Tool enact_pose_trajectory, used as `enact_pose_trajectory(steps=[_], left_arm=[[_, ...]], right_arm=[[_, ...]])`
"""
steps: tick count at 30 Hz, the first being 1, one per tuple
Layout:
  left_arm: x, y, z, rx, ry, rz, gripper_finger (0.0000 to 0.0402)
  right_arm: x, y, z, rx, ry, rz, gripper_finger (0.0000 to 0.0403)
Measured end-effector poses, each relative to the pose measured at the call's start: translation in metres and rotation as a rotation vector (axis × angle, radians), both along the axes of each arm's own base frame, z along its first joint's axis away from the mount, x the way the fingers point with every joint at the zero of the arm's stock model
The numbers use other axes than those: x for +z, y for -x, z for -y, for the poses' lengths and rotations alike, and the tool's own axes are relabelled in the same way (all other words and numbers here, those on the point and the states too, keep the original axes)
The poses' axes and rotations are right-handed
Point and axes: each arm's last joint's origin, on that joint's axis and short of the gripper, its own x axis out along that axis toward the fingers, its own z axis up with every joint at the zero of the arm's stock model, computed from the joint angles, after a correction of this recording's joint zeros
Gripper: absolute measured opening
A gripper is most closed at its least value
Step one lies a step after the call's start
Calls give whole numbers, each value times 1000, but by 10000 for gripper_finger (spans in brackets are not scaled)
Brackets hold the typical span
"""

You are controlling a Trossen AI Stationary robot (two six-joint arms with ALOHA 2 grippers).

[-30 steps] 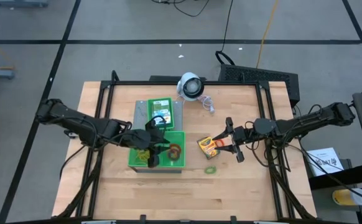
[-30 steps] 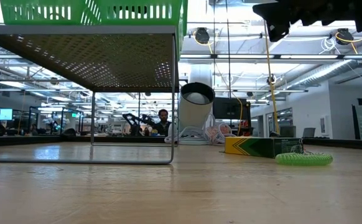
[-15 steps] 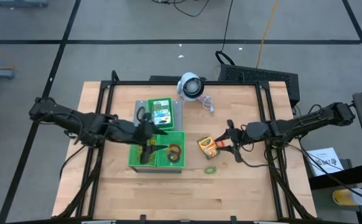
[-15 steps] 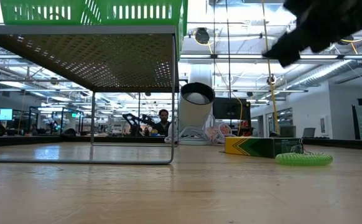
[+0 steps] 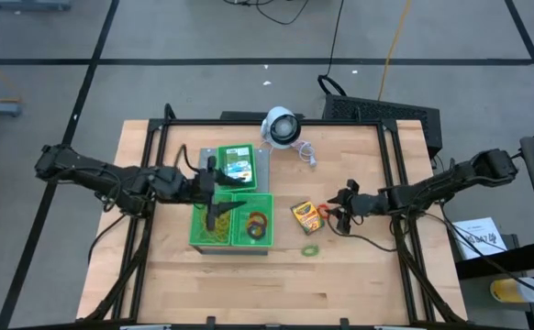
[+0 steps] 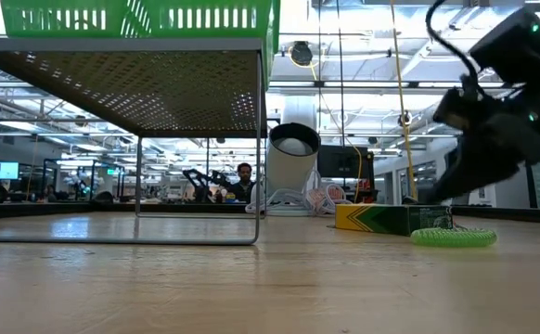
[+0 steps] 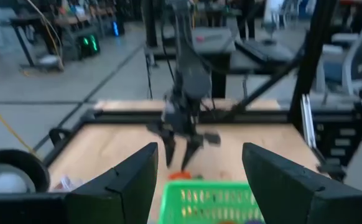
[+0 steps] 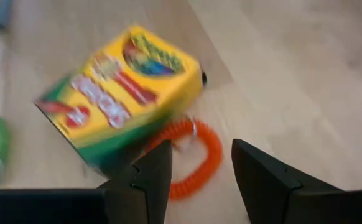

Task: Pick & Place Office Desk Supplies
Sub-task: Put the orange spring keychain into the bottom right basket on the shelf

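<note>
A yellow-and-green crayon box (image 5: pixel 306 215) (image 8: pixel 122 93) lies flat on the table. An orange coiled band (image 8: pixel 190 158) lies against its edge, and a green coiled band (image 5: pixel 312 249) (image 6: pixel 453 237) lies nearer the front. My right gripper (image 5: pixel 340 214) (image 8: pixel 196 186) hangs open, slanting down, just right of the box, its fingers either side of the orange band and above it. My left gripper (image 5: pixel 221 188) (image 7: pixel 199 155) stands open and about level above a green tray (image 5: pixel 244 240) that holds rubber bands (image 5: pixel 258 224). A box (image 5: pixel 238 165) with a white label lies in the tray behind.
The trays sit on a grey mesh stand (image 6: pixel 140 88) at centre left. A white round device (image 5: pixel 282 126) with a cord stands at the table's far edge. Black frame rails (image 5: pixel 395 174) run along both sides. Bare wood lies along the near edge.
My right gripper has come down from high above the table and tipped downward, ending close over the orange band beside the crayon box. My left gripper has risen a little over the green tray and swung up to about level.
</note>
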Motion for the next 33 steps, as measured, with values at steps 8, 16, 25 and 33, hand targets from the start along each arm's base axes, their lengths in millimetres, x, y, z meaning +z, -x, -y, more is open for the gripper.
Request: enact_pose_trajectory(steps=[8, 16, 25, 33], left_arm=[[3, 4, -9, 32, 14, 52, 244], [0, 1, -14, 60, 40, 41, 244], [-1, 1, -14, 62, 53, 32, 244], [-5, 1, -15, 67, 68, -8, 244]], right_arm=[[-19, -2, 0, -40, -22, -104, 155], [-35, -2, 0, -97, -17, -195, 155], [-44, 1, 1, -133, -18, -256, 108], [-44, 1, 1, -124, -17, -259, 15]])
